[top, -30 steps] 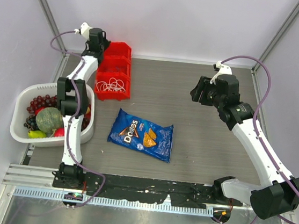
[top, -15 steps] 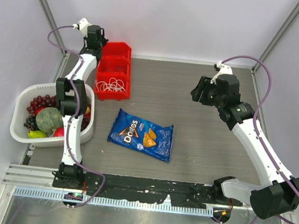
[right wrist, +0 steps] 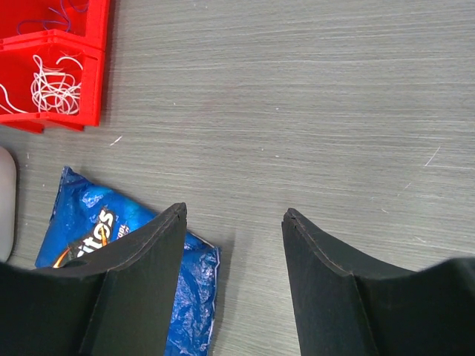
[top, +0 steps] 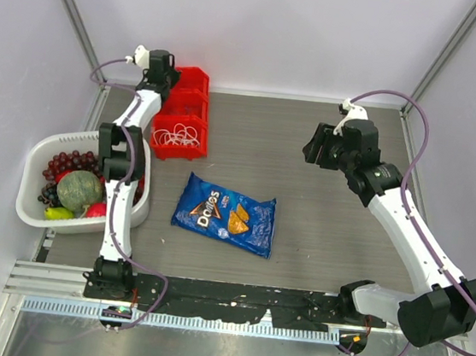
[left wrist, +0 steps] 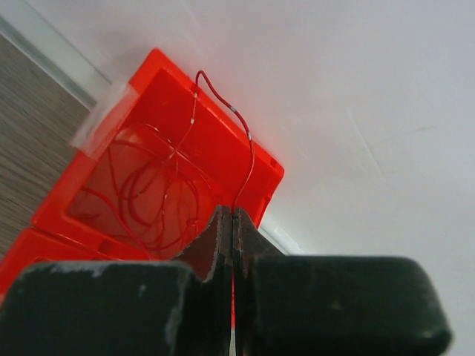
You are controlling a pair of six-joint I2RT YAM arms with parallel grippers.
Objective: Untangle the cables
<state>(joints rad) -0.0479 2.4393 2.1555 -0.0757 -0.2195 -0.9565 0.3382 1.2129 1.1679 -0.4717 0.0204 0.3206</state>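
A thin red cable (left wrist: 249, 141) rises out of the far compartment of the red bin (left wrist: 223, 130) and arcs down into my left gripper (left wrist: 234, 213), which is shut on it. More red loops (left wrist: 152, 200) lie in that compartment. From above, the left gripper (top: 165, 75) hangs over the bin's far end (top: 193, 78). White cables (top: 178, 135) curl in the near compartment, also seen as white cables (right wrist: 56, 85) in the right wrist view, with bluish cables (right wrist: 63, 13) behind them. My right gripper (right wrist: 234, 213) is open and empty, hovering above bare table (top: 315, 144).
A blue chip bag (top: 225, 213) lies mid-table, to the left of the right gripper. A white basket (top: 39, 151) of fruit stands at the left, beside the left arm. Walls close the back and sides.
The left wrist has swung a little right and dropped lower, with the red cable still pinched. The right arm has not moved.
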